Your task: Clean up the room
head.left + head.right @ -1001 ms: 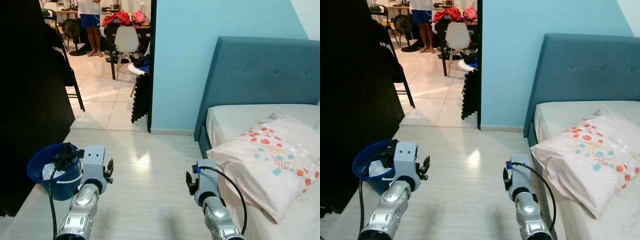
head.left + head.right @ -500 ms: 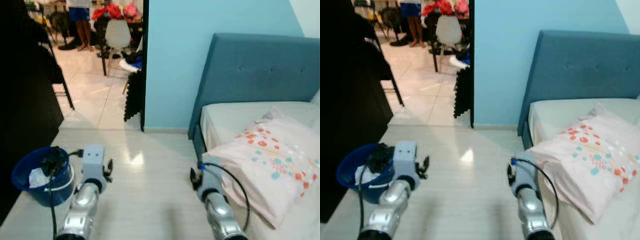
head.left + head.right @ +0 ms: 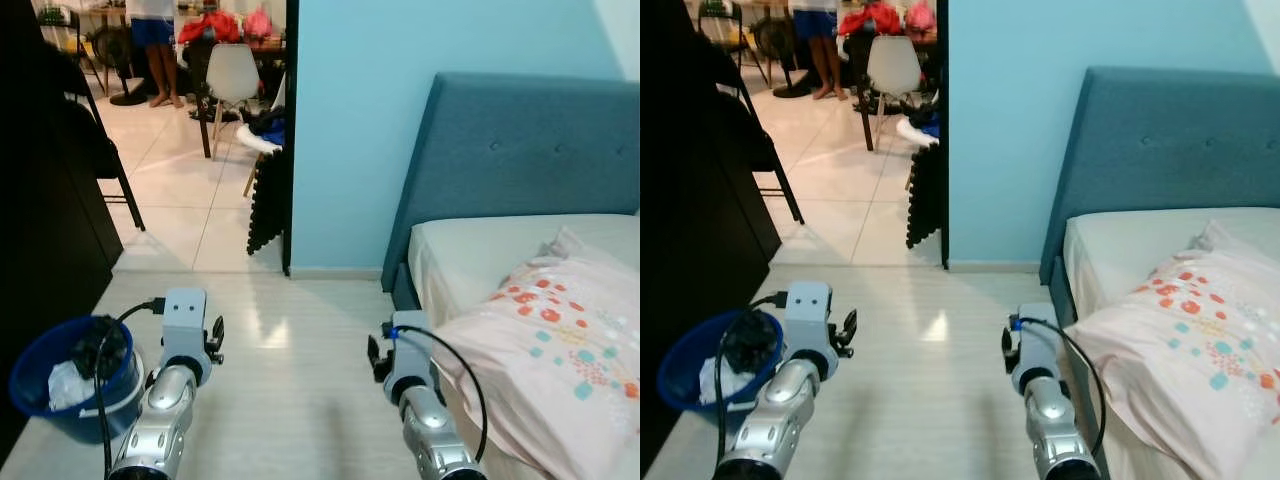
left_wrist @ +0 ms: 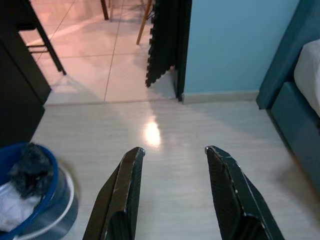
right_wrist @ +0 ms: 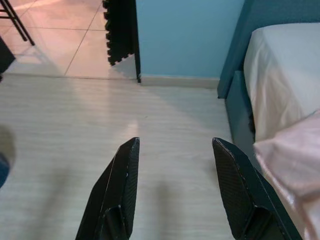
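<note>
A blue bucket (image 3: 55, 385) with dark and white cloths in it stands on the floor at my lower left, beside the black wardrobe (image 3: 40, 200). A flowered pillow (image 3: 560, 350) lies on the bed (image 3: 470, 250) at the right. My left gripper (image 4: 174, 150) hangs open above the pale floor with nothing between its fingers, the bucket (image 4: 22, 192) just to its side. My right gripper (image 5: 175, 142) is open too, empty, over the floor near the bed's edge (image 5: 240, 115). Both silver arms (image 3: 170, 400) reach forward low in the eye views.
A blue wall (image 3: 350, 120) and a teal headboard (image 3: 510, 140) stand ahead. A doorway at the left leads to a tiled room with a white chair (image 3: 232, 75), a table with red clothes (image 3: 215, 25), a folded black mat (image 3: 268, 190) and a person's legs (image 3: 155, 50).
The camera has swung and is still moving: the bucket sits lower and further left, the pillow further right. Both grippers stay open and empty.
</note>
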Controlling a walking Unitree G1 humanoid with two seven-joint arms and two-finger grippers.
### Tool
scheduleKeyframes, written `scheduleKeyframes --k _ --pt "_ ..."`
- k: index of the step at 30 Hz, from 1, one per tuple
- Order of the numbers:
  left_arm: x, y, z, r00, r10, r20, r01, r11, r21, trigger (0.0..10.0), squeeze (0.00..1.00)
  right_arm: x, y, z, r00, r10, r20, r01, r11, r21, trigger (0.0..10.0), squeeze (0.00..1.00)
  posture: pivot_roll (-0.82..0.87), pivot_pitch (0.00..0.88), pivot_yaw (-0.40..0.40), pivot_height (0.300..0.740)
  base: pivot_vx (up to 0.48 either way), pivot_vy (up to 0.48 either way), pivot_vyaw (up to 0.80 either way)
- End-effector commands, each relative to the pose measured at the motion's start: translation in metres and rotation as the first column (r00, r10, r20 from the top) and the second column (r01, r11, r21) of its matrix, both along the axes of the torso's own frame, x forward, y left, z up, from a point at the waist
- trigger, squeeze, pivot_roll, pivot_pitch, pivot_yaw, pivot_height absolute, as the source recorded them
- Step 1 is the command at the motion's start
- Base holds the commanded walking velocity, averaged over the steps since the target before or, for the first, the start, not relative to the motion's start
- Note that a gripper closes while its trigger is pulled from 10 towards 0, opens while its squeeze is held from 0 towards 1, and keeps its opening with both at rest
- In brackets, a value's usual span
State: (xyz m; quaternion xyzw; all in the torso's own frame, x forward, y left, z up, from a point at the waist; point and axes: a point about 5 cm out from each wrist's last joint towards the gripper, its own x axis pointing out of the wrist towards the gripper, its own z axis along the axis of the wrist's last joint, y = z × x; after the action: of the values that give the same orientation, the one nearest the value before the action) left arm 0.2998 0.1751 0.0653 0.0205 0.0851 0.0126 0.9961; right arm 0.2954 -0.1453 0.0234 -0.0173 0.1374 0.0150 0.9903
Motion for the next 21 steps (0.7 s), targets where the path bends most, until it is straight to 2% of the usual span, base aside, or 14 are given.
scheduleKeyframes --k 1,21 --pt "-0.0014 -0.0022 -0.0019 1.000 -0.008 -0.009 0.008 1.000 0.007 10.0 0.00 -0.0014 -0.0067 -0.0022 1.000 -0.026 -0.015 0.026 1.000 0.004 10.0 0.00 0.04 0.000 -0.044 0.740 0.319 0.000 0.00" --pt "0.0013 -0.0046 -0.0008 1.000 -0.012 -0.007 0.012 1.000 -0.003 10.0 0.00 0.0022 -0.0079 0.0004 0.999 -0.032 -0.011 0.032 0.999 0.005 10.0 0.00 0.04 0.000 -0.041 0.740 0.319 0.000 0.00"
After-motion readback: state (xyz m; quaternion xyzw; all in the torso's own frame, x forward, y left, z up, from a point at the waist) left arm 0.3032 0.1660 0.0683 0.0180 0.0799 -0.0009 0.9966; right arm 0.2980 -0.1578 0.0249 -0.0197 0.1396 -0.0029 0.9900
